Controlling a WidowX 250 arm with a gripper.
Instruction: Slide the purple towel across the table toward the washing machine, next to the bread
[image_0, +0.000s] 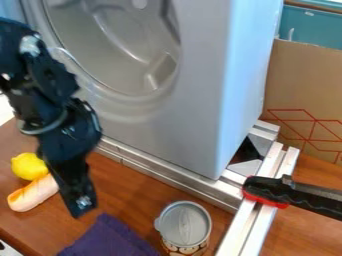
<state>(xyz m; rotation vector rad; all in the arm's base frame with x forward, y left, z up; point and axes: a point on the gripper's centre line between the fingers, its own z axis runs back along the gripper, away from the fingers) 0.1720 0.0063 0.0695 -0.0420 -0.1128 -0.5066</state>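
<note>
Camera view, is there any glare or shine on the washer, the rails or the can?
Camera view: soft, pale reflections on the gray washer, most plainly around its round opening; bright streaks along the metal rails; a dull sheen on the can.

A gray front-loading washing machine (200, 105) stands on silver metal rails (160, 172), its round door recess facing the camera at a slant. More rails reach forward on the right, and a black-and-red tool (300, 195) lies across them (perhaps a clamp, though its far end is cut off by the right edge). Near the bottom edge, a metal can (186, 223) sits on the brown wooden tabletop (133, 187). Behind the rails rises a cardboard panel (300, 82) bearing red lines, with a teal surface (314, 27) beyond.
</note>
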